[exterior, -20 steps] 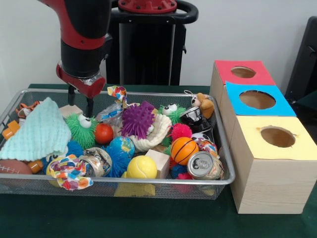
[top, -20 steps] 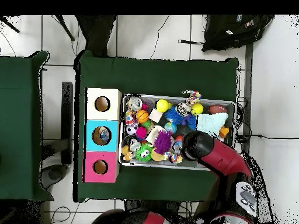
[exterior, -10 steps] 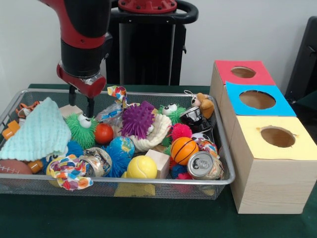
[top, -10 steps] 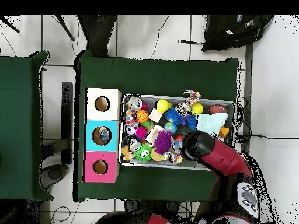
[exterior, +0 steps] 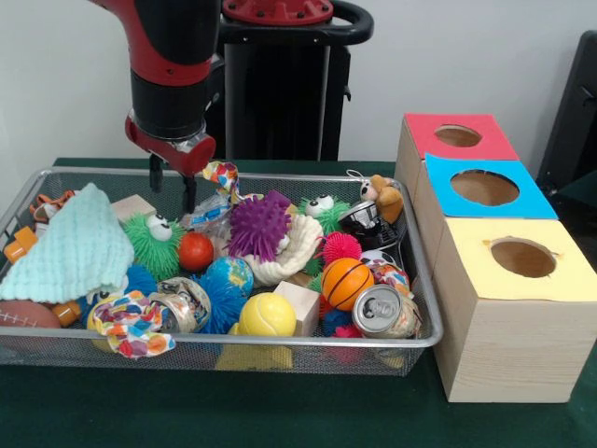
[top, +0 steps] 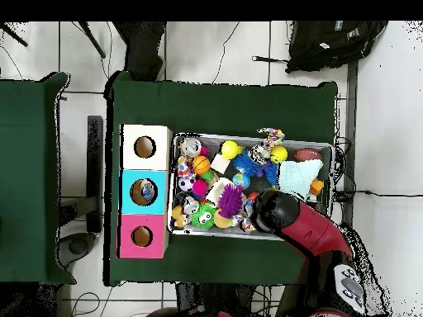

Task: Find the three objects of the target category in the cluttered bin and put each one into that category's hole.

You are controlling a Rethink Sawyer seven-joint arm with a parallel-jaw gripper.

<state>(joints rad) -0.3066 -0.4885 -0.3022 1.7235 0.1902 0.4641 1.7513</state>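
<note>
Wire-mesh, the silver bin (exterior: 37,350) I am working over sits packed with toys, and my read is that the sorting has barely begun. From the front view I see my red and black arm's gripper (exterior: 173,185) hanging just above the bin's far rim, its two short dark fingers (exterior: 189,194) a little apart and nothing between them, so I take it as open and empty.

Under and just beside it lie the green spiky ball with googly eyes (exterior: 155,241), a small red ball (exterior: 196,250) and a pale wooden block (exterior: 132,207). The purple spiky ball (exterior: 259,225) sits nearer the middle, and the pale mint knitted cloth (exterior: 70,250) covers the end away from the boxes.

I am not told which category I am after, so I cannot say which three things count. Candidates are plenty: the yellow tennis ball (exterior: 269,315), the orange mini basketball (exterior: 346,282), the crushed silver drink can (exterior: 383,311).

Beside the bin stands the wooden box row, its tops red (exterior: 424,137), blue (exterior: 532,201) and yellow (exterior: 569,278), each with a round hole. In the overhead view something small and mixed in colour seems to lie inside the blue box's hole (top: 146,192); I cannot tell what it is. The other two holes look empty. So at most one drop seems made, and at least two objects remain to find.
</note>
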